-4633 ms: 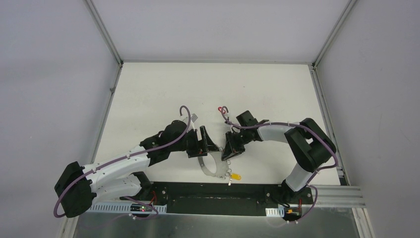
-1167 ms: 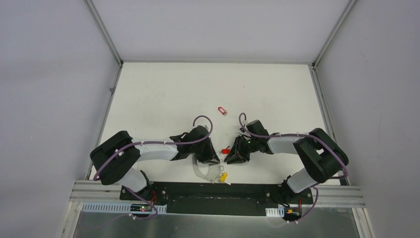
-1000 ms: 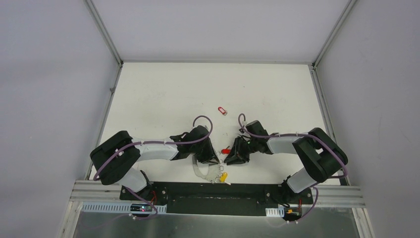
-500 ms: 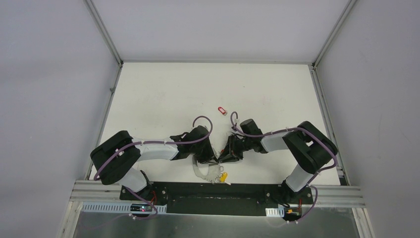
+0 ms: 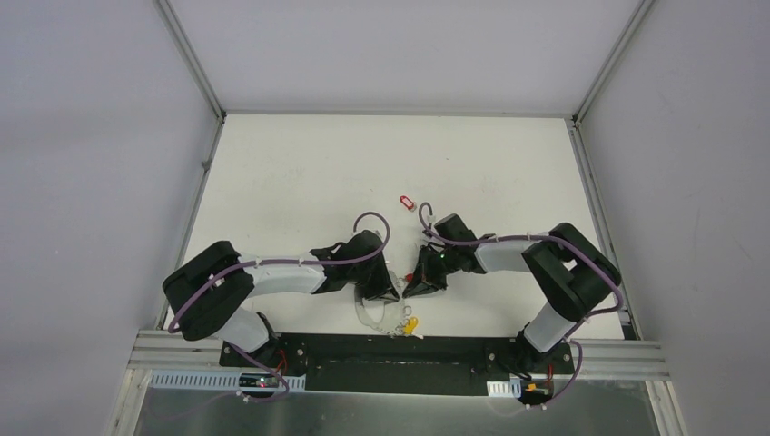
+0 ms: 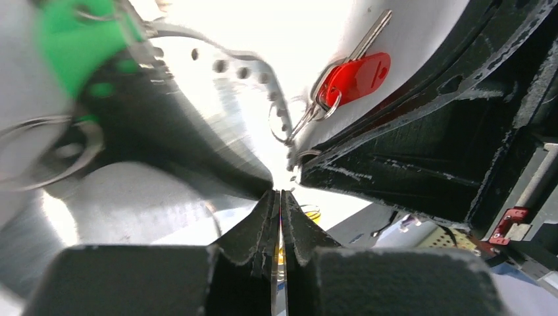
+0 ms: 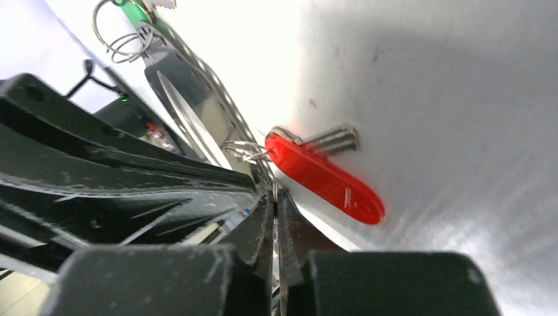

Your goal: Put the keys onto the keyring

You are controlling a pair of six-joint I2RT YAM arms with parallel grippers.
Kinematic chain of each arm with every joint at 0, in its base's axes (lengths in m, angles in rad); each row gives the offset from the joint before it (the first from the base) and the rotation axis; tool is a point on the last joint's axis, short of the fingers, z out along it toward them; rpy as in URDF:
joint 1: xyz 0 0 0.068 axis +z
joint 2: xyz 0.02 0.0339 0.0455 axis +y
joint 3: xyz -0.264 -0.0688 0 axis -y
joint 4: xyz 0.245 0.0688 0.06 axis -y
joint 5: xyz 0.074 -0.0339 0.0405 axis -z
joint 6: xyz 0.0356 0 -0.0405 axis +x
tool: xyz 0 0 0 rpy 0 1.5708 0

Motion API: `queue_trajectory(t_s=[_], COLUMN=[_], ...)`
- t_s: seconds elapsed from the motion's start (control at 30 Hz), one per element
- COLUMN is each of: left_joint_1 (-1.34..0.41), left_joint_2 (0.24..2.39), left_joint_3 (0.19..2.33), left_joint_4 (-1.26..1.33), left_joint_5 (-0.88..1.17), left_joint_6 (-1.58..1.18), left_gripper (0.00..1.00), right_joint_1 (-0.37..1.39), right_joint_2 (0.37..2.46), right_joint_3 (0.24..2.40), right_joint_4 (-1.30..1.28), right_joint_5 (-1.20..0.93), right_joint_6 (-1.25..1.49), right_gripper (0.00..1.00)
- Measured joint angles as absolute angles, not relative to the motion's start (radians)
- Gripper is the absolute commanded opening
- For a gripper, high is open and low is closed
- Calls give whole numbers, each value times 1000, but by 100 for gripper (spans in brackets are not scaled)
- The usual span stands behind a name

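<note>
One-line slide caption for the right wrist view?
Right gripper shut beside the red-tagged key lying on the table, the keyring curving away toward a green tag.

Glossy red plastic is seen on the tag [image 7: 326, 178]. Touching it, the key [image 7: 332, 139] is of ribbed silver metal. Near it, the keyring [image 6: 231, 60] is shiny perforated metal. Beneath it, the table [image 7: 460, 99] is matt white.

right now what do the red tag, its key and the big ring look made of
The red tag: likely plastic, glossy, with a soft highlight along its rounded edge. The key: silvery metal, bright reflective shaft. The keyring: looks like thin grey metal, dull sheen, with a row of small holes; blurred, so not certain.
</note>
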State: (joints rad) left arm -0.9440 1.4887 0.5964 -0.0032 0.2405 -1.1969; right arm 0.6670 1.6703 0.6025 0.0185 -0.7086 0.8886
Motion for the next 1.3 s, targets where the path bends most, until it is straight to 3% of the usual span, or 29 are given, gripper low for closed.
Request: queue_trajectory(t_s=[0.2, 0.4, 0.67, 0.87, 1.3], left_joint_1=[-944, -944, -944, -944, -956], left_joint_2=[1340, 1007, 712, 682, 841], left_joint_3=[597, 598, 598, 600, 614], left_joint_4=[-89, -135, -150, -132, 113], left_joint_5=[168, 48, -40, 35, 458], left_joint_6=[-1096, -976, -748, -504, -80], left_gripper=[17, 33, 37, 38, 31], right_joint_1=[681, 687, 698, 706, 739], right_joint_2=[1555, 1403, 1249, 1117, 899], right_joint_3=[689, 818, 904, 930, 870], right_joint_4=[-275, -498, -633, -657, -654], right_joint_5=[-582, -485, -449, -513, -713], right_joint_6=[707, 495, 222, -17, -329], right_gripper=[0, 0, 0, 0, 0])
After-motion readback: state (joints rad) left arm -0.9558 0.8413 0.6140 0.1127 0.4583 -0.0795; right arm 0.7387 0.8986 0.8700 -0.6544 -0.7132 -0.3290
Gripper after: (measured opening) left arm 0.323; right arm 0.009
